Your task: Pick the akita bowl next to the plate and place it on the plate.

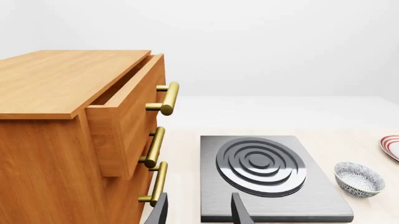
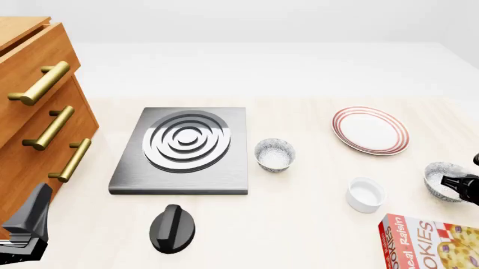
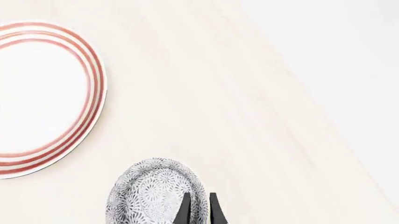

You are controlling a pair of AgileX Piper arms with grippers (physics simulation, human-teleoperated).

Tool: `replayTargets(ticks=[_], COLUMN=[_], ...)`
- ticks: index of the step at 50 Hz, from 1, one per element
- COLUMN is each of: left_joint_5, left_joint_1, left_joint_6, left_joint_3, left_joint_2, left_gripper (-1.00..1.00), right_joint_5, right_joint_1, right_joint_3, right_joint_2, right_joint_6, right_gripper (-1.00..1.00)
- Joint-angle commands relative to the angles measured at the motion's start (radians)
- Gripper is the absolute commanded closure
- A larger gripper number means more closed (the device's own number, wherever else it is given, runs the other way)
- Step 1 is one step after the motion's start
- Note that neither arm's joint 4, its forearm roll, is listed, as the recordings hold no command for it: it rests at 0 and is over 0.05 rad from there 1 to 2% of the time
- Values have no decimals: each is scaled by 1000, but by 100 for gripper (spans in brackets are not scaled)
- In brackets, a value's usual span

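Observation:
The plate (image 2: 371,130) (image 3: 37,93), white with red rings, lies at the right of the table. An akita bowl (image 2: 443,178) (image 3: 153,196) sits in front of it and to its right. My right gripper (image 2: 458,186) (image 3: 199,210) is at this bowl, its two fingers drawn close together over the bowl's rim, one inside and one outside. A twin speckled bowl (image 2: 275,154) (image 1: 358,179) stands left of the plate beside the stove slab. My left gripper (image 1: 199,212) (image 2: 30,224) hangs open and holds nothing near the cabinet at the front left.
A wooden drawer cabinet (image 2: 37,112) with brass handles fills the left; its top drawer (image 1: 124,116) is pulled out. A grey stove slab (image 2: 183,148) with a ringed burner lies mid-table, with a black knob (image 2: 172,228) in front. A white ramekin (image 2: 365,194) and a cookie box (image 2: 430,241) sit front right.

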State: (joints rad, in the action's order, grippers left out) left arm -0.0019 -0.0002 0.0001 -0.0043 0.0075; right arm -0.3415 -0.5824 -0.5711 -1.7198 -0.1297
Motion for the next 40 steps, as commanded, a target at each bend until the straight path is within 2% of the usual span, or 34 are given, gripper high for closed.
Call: replayTargets(ticks=[1, 12, 19, 25, 40], left_joint_5=[0, 0, 0, 0, 0], left_joint_1=[0, 0, 0, 0, 0], left_joint_6=[0, 0, 0, 0, 0], left_joint_3=[0, 0, 0, 0, 0], left_joint_2=[0, 0, 0, 0, 0], left_gripper=[-100, -100, -100, -100, -100], right_joint_5=[11, 31, 85, 169, 281], right_joint_1=[30, 68, 98, 127, 145], right_joint_3=[26, 43, 37, 8, -74], right_joint_2=[21, 70, 136, 225, 316], right_joint_6=[25, 38, 50, 60, 63], right_gripper=[100, 100, 100, 100, 100])
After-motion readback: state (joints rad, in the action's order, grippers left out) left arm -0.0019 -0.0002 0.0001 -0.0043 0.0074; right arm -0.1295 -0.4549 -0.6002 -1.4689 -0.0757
